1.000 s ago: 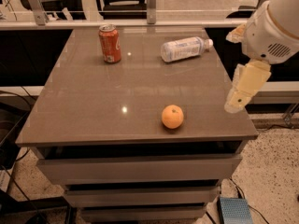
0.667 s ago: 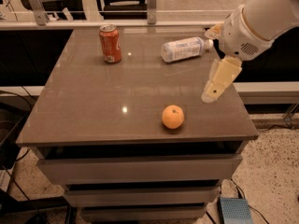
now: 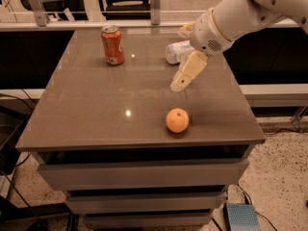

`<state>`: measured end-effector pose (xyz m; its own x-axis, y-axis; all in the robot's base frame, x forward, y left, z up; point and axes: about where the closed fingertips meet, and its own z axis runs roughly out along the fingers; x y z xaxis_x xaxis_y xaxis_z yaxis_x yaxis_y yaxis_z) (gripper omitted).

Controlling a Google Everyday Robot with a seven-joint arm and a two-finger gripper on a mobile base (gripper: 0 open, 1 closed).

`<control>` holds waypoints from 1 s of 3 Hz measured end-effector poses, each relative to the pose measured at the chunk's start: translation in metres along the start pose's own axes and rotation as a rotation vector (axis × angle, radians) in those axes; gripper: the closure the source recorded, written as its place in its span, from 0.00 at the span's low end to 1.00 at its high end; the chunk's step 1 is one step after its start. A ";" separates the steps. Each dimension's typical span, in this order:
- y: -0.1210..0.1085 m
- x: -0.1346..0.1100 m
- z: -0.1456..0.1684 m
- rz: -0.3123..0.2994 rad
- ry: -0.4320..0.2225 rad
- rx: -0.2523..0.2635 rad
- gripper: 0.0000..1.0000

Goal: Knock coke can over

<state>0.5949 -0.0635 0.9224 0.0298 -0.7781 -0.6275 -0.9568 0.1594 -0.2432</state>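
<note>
The coke can (image 3: 112, 44) stands upright at the back left of the grey-brown table top (image 3: 96, 109). It is red-orange with white lettering and a silver top. My gripper (image 3: 184, 75) hangs over the middle right of the table, pointing down and to the left. It is well to the right of the can and a little nearer the front. It holds nothing and touches neither the can nor the fruit.
A clear plastic bottle with a white label (image 3: 176, 51) lies on its side at the back right, partly hidden by my arm (image 3: 226, 25). A round orange fruit (image 3: 177, 120) sits near the front edge. Drawers lie under the top; a railing and chairs stand behind.
My arm has swung left from beyond the table's right edge to over the table, in front of the bottle. The can, bottle and orange have not moved.
</note>
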 end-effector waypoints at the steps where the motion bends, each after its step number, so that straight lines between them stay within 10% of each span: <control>1: 0.000 0.000 0.000 0.000 0.000 0.000 0.00; 3: -0.041 -0.012 0.044 0.082 -0.170 0.075 0.00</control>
<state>0.6465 -0.0340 0.9078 0.0073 -0.6482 -0.7615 -0.9340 0.2676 -0.2367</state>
